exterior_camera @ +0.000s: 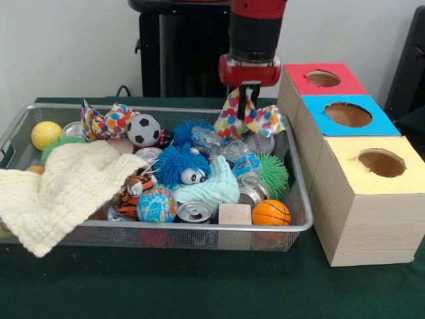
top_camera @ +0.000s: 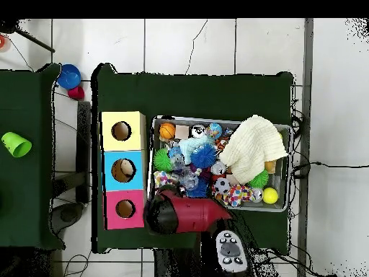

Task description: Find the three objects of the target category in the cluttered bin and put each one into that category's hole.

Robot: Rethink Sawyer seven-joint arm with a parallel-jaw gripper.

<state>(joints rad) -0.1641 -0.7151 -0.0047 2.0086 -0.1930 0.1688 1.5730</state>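
Observation:
The wire mesh bin (exterior_camera: 26, 114) (top_camera: 285, 205) stands on the green table, full of toys. My gripper (exterior_camera: 248, 93) hangs over the bin's far right part, shut on a confetti cloth (exterior_camera: 249, 121) that dangles above the clutter; it also shows in the overhead view (top_camera: 164, 179) beside the arm (top_camera: 189, 214). A second confetti cloth (exterior_camera: 106, 122) (top_camera: 238, 195) lies at the bin's far left, by a soccer ball (exterior_camera: 143, 130). A third confetti cloth is not visible. The yellow-surround hole (exterior_camera: 381, 162) (top_camera: 121, 130) is in the nearest wooden box, right of the bin.
A big pale-yellow waffle cloth (exterior_camera: 63, 193) drapes over the bin's near left rim. A mint-green cloth (exterior_camera: 212, 188), blue fuzzy toy (exterior_camera: 179, 166), cans, globe ball (exterior_camera: 157, 205), wooden block (exterior_camera: 234, 214) and basketball (exterior_camera: 271, 212) fill the bin. Blue-surround (exterior_camera: 348, 114) and red-surround (exterior_camera: 323, 78) holes lie beyond the yellow one.

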